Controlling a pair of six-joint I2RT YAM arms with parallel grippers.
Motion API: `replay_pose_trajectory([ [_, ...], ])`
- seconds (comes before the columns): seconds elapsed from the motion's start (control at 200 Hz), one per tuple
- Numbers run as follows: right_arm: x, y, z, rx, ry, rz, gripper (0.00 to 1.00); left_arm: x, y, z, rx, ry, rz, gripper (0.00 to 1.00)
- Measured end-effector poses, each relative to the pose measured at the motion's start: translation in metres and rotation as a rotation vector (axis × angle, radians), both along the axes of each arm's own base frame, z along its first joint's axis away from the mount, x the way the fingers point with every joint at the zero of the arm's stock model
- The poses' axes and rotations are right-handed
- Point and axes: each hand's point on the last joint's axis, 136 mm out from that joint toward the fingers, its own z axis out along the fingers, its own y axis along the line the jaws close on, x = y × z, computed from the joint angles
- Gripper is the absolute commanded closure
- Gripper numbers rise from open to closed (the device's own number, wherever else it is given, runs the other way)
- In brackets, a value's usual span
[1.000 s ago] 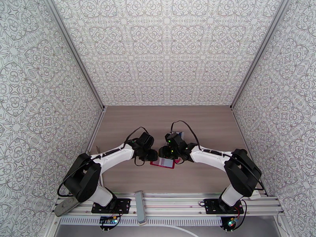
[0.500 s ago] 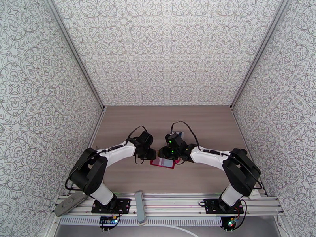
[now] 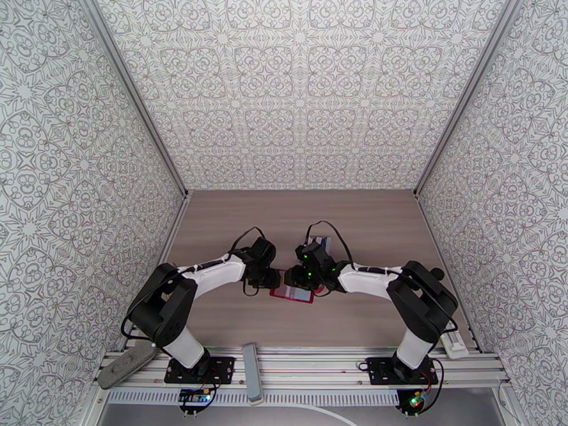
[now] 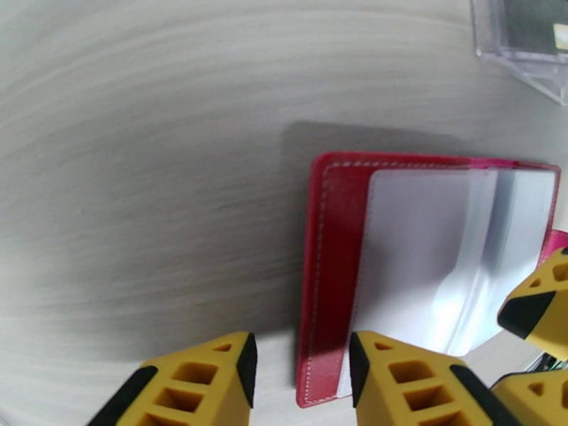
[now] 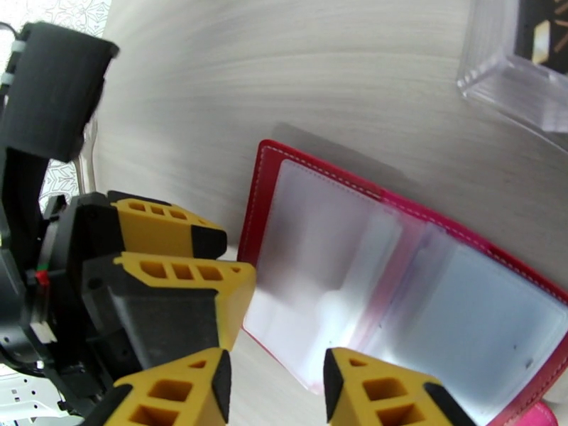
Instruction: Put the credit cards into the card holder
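Observation:
The card holder (image 3: 295, 295) lies open on the wood table, red cover down and pale clear pockets (image 5: 334, 278) facing up. My left gripper (image 4: 298, 353) is open, its yellow fingers straddling the card holder's (image 4: 334, 264) left red edge. My right gripper (image 5: 277, 367) is open over the near edge of the clear pockets, with nothing visibly pinched. Both grippers meet over the holder, left gripper (image 3: 274, 279) and right gripper (image 3: 300, 277). The credit cards (image 5: 543, 30) sit in a clear plastic case (image 4: 522, 47) just beyond the holder, a dark card on top.
A grey bar (image 3: 250, 363) rests on the front rail between the arm bases. A grey flat object (image 3: 124, 365) lies at the front left corner and a white one (image 3: 454, 342) at the front right. Patterned walls enclose the table (image 3: 234, 221) on three sides.
The left arm has swung slightly, bringing its gripper a little closer to the holder's left edge. The right arm's elbow has shifted inward. The holder has stayed put.

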Motion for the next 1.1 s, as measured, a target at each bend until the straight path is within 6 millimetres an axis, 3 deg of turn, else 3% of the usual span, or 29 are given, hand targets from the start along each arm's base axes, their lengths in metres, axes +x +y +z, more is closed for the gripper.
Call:
replay_pose_trajectory([
  [0.3, -0.004, -0.003, -0.02, -0.015, 0.031, -0.001, 0.6, -0.005, 0.0, -0.001, -0.004, -0.001, 0.0, 0.59],
  [0.635, -0.004, -0.003, -0.019, -0.011, 0.03, 0.001, 0.59, -0.005, -0.001, 0.006, -0.021, -0.012, 0.001, 0.57],
  [0.805, -0.006, -0.007, -0.01, -0.013, 0.021, 0.005, 0.57, 0.0, 0.003, 0.022, -0.038, -0.04, 0.02, 0.57],
  [1.1, 0.003, -0.011, 0.024, -0.03, -0.044, 0.018, 0.55, 0.034, 0.002, 0.056, -0.083, -0.119, 0.064, 0.54],
])
